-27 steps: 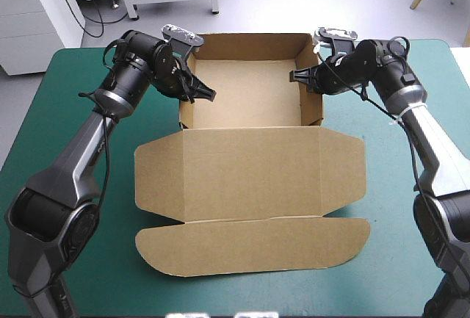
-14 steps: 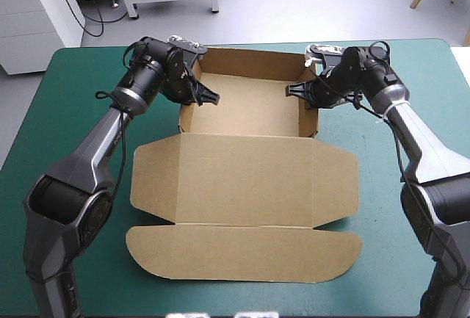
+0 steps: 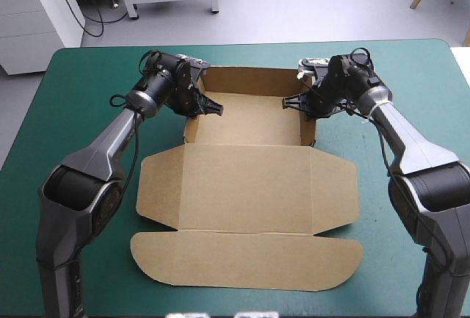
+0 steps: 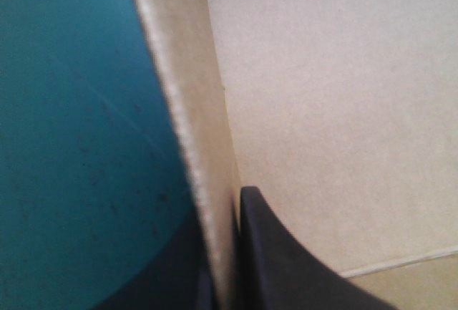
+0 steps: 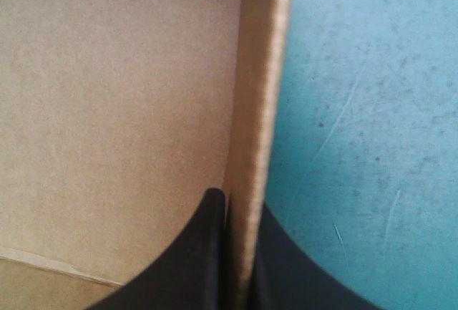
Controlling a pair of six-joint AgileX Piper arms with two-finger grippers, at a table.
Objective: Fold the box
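Teal-green cover (image 3: pixel 66 134) is carrying the brown box (image 3: pixel 250 116) at mid-table. The tray part is lying toward the far edge with its walls raised. The lid panel (image 3: pixel 246 182) and the rounded front flap (image 3: pixel 246 259) are lying flat toward the near edge.

The left gripper (image 3: pixel 207 105) is clamping the tray's left wall (image 4: pixel 192 131). Its black fingers are standing all but closed, one inside the tray and one outside, with the board between them. The right gripper (image 3: pixel 294 102) is pinching the right wall (image 5: pixel 257 95) in the same manner.

The step in hand appears to be lowering the tray onto the table by its two side walls. Recommended procedure:

1. Hold both pinches at equal height so that the tray is not twisting.
2. Move the two arms together; uneven travel is likely to be skewing the tray or sliding it across the cover.
3. Apply only enough grip to be steering the board, since hard pressure risks creasing it.
4. Release only when each wall is standing upright unaided.
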